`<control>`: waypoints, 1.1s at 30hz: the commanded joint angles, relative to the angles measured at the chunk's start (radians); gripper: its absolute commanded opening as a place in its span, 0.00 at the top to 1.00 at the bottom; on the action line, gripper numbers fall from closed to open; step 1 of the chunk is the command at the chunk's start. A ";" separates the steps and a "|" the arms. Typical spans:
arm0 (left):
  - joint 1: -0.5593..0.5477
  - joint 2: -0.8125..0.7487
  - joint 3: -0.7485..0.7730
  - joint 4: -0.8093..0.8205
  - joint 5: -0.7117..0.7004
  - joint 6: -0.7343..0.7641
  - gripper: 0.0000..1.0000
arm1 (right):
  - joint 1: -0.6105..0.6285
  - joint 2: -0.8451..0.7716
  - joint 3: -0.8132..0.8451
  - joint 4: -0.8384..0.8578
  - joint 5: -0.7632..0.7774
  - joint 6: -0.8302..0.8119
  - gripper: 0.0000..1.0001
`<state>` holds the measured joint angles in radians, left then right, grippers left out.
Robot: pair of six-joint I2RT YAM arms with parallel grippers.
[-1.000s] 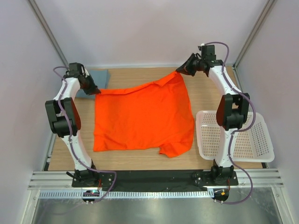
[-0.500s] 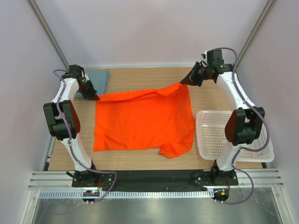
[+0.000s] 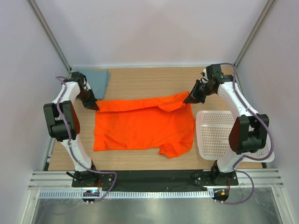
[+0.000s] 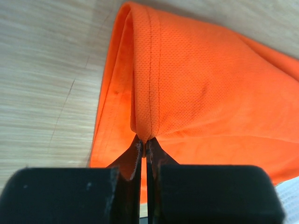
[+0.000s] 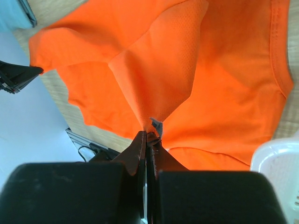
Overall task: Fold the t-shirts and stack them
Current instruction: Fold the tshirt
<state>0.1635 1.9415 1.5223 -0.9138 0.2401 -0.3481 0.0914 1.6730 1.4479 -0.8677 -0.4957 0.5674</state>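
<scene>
Pinches the far-left corner of the orange shirt [image 3: 140, 128] in the left gripper [image 3: 95, 107], jaws squeezed together on the hem. Clamps the far-right corner the same way in the right gripper [image 3: 188, 100]. Lies mid-way across the table [image 3: 140, 79], long axis left to right, far edge lifted and doubled toward the near side. Sits with both grippers drawn nearer the bases than a second ago. Leaves the grey-blue shirt [image 3: 96, 77] unmoved, far left.
</scene>
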 commanded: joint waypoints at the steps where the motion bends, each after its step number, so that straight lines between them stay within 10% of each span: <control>1: 0.004 -0.050 -0.022 -0.026 -0.018 0.034 1.00 | 0.002 -0.076 -0.012 -0.030 0.013 -0.037 0.98; 33: 0.004 0.042 -0.073 -0.031 -0.061 0.040 0.95 | 0.004 -0.058 -0.297 0.068 0.094 -0.069 0.98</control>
<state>0.1638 1.9812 1.4590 -0.9466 0.1902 -0.3134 0.0917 1.6089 1.1687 -0.8234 -0.4290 0.5198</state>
